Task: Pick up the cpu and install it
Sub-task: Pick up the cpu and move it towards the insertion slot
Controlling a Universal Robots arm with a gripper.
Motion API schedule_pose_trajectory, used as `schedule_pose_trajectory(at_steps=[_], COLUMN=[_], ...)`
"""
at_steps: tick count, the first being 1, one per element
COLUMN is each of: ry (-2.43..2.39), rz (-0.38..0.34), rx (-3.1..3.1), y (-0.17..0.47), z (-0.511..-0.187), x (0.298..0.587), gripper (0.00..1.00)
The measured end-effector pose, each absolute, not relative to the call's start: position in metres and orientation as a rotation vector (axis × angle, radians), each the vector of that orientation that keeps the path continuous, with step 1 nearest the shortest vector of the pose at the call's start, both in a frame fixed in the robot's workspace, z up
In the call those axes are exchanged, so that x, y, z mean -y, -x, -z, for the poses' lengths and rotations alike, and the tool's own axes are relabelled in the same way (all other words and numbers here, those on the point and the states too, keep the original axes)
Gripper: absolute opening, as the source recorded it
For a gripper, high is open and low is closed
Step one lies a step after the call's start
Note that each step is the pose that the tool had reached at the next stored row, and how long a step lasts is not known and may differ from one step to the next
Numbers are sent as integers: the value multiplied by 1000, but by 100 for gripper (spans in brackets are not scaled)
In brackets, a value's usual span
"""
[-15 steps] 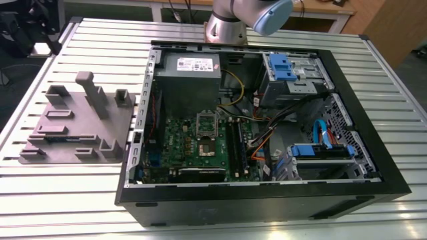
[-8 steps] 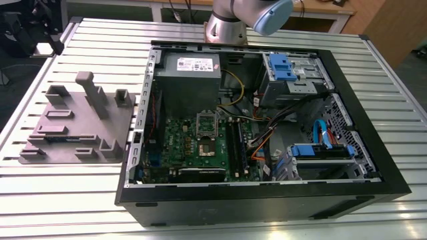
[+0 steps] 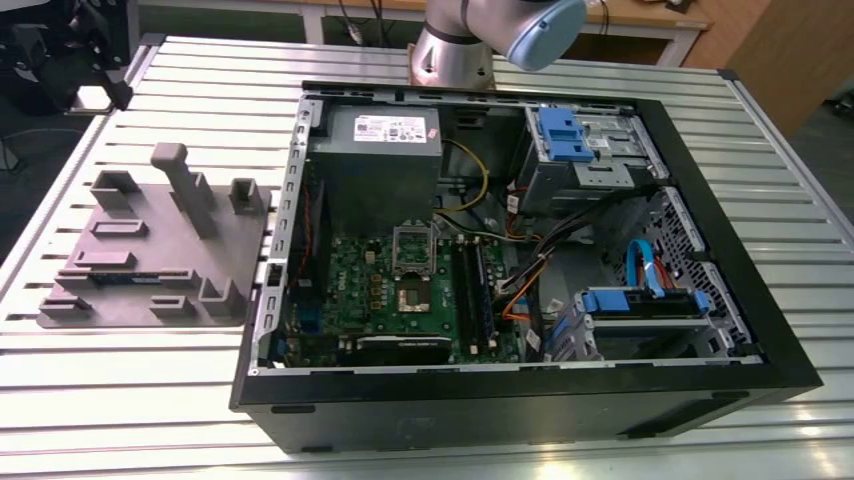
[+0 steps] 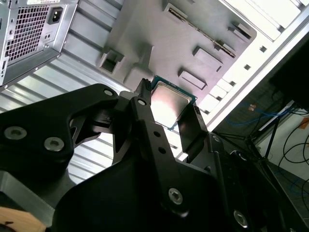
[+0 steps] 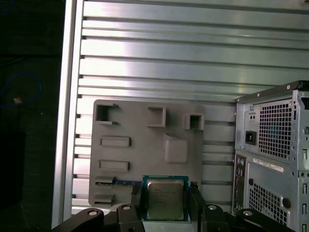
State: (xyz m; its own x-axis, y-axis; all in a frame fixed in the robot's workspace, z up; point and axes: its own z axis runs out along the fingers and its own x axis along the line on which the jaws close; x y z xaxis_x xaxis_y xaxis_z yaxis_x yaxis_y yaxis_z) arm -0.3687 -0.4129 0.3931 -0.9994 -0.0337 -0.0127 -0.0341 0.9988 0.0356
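The cpu (image 5: 165,197), a small square chip with a dull silver top and a green edge, sits between my two black fingertips (image 5: 136,200). My gripper (image 5: 165,204) is shut on the cpu and holds it well above the grey fixture plate (image 5: 140,130). In the second wrist view the cpu (image 4: 169,102) shines between the same fingers (image 4: 192,126) of the gripper (image 4: 169,110), with the plate (image 4: 193,29) far behind it. In the exterior view the open computer case (image 3: 747,300) lies on its side, and the silver socket frame (image 3: 414,262) on the green motherboard stands bare.
The grey fixture plate (image 3: 147,250) with raised blocks lies on the slatted table (image 3: 134,400) at the exterior view's left of the case. The arm's base (image 3: 461,45) stands behind the case. Cables, blue drive brackets (image 3: 647,300) and a grey power supply (image 3: 380,135) crowd the case's inside.
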Motion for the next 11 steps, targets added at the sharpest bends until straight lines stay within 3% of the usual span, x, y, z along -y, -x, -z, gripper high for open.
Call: schedule_pose_trajectory(at_steps=[11], ry=[53], rz=[-56], rx=[-3128], y=[364], z=[-393], x=[413], gripper=[47])
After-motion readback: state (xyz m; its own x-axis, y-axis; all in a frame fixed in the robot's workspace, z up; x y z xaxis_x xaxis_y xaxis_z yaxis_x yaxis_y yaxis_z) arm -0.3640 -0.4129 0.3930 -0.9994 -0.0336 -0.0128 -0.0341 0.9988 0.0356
